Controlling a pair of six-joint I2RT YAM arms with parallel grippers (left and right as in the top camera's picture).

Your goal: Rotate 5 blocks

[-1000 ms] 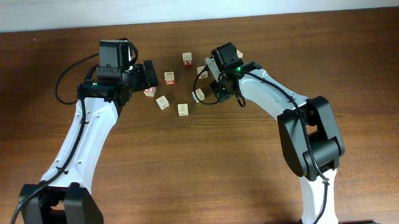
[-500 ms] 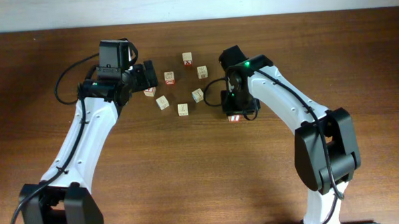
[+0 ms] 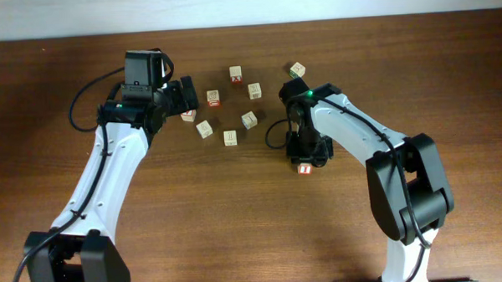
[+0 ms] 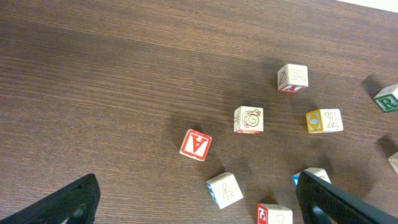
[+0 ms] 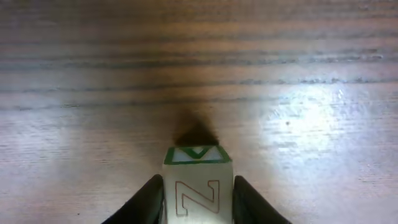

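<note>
We have the right gripper (image 3: 305, 156) pinching one block (image 5: 198, 191), a pale wooden cube with a red Z on the face towards the wrist camera and a green-edged face on top. Its two fingers (image 5: 151, 199) press flat against opposite sides of the cube. That squared-up hold looks chosen so the block cannot twist loose while the wrist turns it.

From overhead, this block sits below the gripper, on the near side of the table (image 3: 237, 225) and well apart from everything else. We judge it is held out there to give room for a turn without knocking its neighbours. Whether it rests on the wood or hangs just above it, we cannot tell; a dark shadow lies right behind it.

The other blocks (image 3: 231, 137) lie scattered in a loose cluster between the two arms, each standing free of the next, with one more green-printed cube (image 3: 297, 69) off towards the far edge.

The left gripper (image 3: 187, 96) hovers by the left side of that cluster with its fingers spread wide and nothing between them. In its wrist view the cubes lie ahead of it, none touched. We read it as waiting at the ready, kept clear of the right arm
</note>
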